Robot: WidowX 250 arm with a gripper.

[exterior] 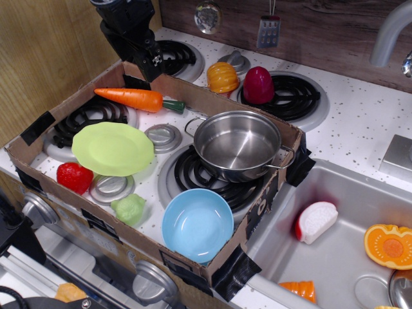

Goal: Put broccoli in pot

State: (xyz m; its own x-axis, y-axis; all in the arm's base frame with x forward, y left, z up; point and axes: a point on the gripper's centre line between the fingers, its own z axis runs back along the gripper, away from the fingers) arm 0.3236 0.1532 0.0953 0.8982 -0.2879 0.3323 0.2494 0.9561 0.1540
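The broccoli point(131, 208) is a small pale green lumpy toy lying near the front wall of the cardboard box, left of the light blue bowl point(197, 224). The pot point(237, 145) is shiny steel with two wire handles and stands empty on the right burner inside the box. My gripper point(152, 64) is black and hangs at the back left corner of the box, just above its rim and behind the carrot point(136, 98), far from the broccoli. Its fingers blend into one dark shape, so I cannot tell how the jaws stand. It holds nothing that I can see.
A lime-green plate point(112, 149) and a red strawberry point(74, 177) lie left in the cardboard box point(259, 207). An orange pepper point(223, 76) and a red vegetable point(258, 85) stand behind it. The sink point(335, 257) at right holds several toy foods.
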